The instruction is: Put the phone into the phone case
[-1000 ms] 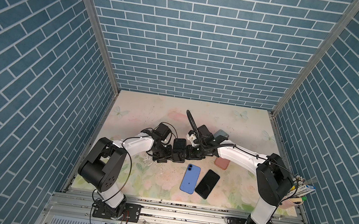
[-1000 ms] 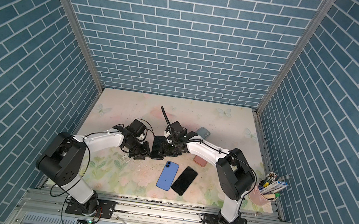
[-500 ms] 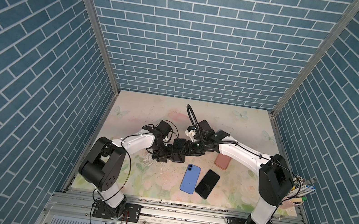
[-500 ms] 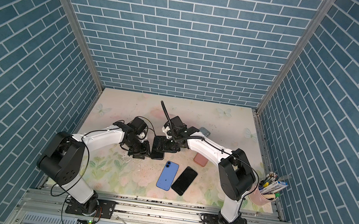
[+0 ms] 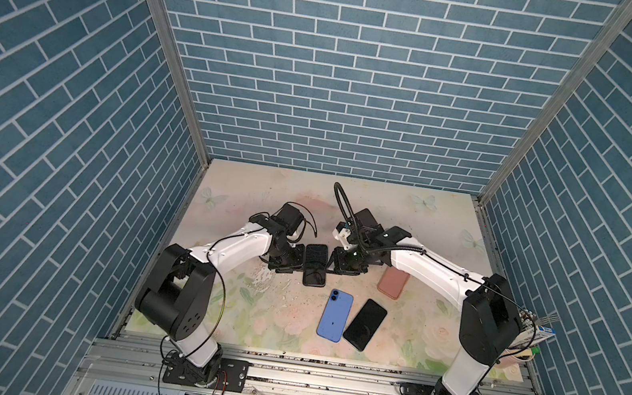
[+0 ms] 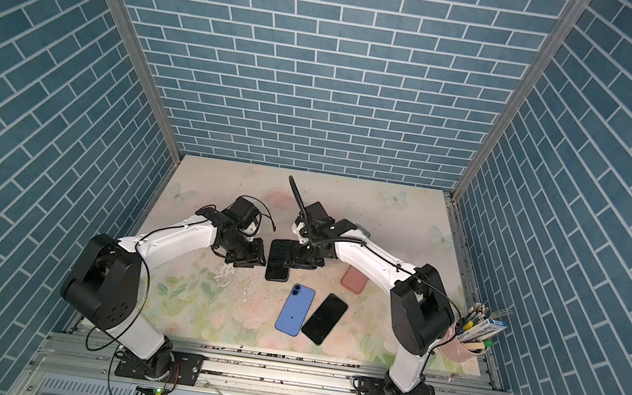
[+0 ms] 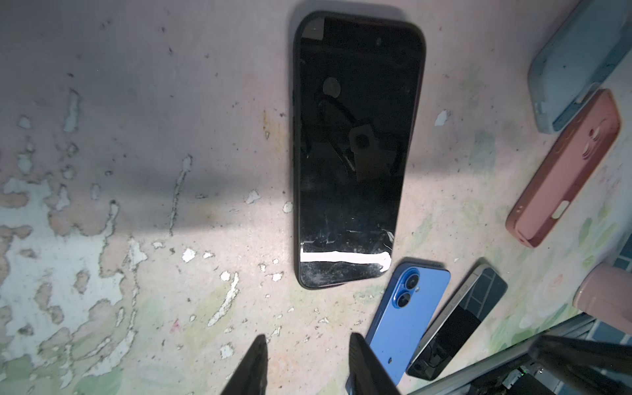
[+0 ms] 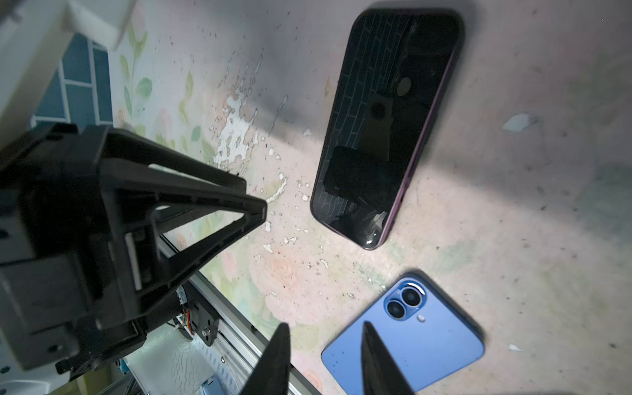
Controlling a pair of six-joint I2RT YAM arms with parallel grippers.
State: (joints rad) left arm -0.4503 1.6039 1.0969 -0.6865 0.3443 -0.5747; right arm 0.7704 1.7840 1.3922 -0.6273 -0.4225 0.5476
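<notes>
phone screen-up in purple case, flat on surface btwn arms, prob for edge-pressing | L fingers part-open, empty | R fingers part-open, empty

Quick layout rundown: the cased phone is lying mid-table, sitting between the left gripper and the right gripper. In front of it, the face-down phone is lying right up against the face-up phone on its right. An empty case is lying right of the cased phone, another case is sitting farther back, and a pen cup is standing at the front right edge.
</notes>
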